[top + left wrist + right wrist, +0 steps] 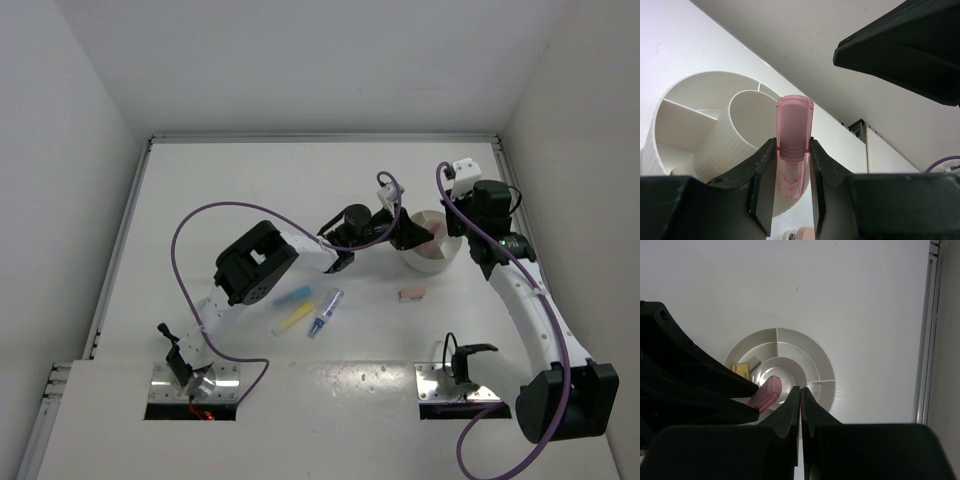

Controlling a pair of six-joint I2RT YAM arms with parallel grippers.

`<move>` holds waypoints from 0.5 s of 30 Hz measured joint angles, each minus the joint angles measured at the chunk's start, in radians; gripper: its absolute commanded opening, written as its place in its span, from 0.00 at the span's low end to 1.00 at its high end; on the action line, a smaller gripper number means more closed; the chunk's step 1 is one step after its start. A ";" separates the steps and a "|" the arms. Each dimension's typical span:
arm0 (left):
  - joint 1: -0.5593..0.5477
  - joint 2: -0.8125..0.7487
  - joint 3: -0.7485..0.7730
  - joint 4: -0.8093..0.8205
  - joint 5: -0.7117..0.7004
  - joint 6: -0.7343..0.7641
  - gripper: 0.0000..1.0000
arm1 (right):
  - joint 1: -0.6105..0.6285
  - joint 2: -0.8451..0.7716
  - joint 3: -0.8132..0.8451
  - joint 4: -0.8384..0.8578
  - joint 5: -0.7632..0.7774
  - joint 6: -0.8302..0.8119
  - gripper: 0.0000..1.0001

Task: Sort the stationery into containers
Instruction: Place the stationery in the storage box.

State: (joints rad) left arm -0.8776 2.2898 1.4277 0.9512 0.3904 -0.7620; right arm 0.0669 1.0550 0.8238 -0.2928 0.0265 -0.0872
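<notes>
Over the round white bowl (682, 125), close to its middle cup, a pink pen (794, 130) hangs, pinched between the two fingers of the left gripper (791, 152). Just beside it the right gripper (800, 394) hangs over the bowl too, its fingers pressed together with nothing in them. On the table (250, 200) lie a blue pen (293, 298), a yellow pen (294, 319), a purple-blue pen (325, 313) and a small pink block (411, 294).

Left fingers (760, 185) and right fingers (787, 415) crowd above the bowl (820, 365), little room over its centre
</notes>
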 measured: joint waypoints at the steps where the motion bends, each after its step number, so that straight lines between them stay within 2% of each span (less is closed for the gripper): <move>1: 0.000 0.000 0.000 0.000 0.000 0.002 0.33 | 0.000 0.000 0.000 0.000 0.000 0.000 0.00; 10: 0.000 0.000 -0.012 0.021 -0.012 0.015 0.40 | 0.000 0.000 0.000 0.000 0.000 0.000 0.00; 15: 0.000 0.000 -0.013 0.024 -0.014 0.019 0.40 | 0.000 0.000 0.000 0.000 0.000 0.000 0.00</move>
State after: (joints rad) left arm -0.8776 2.2898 1.4151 0.9749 0.3767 -0.7433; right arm 0.0669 1.0550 0.8238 -0.2928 0.0265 -0.0872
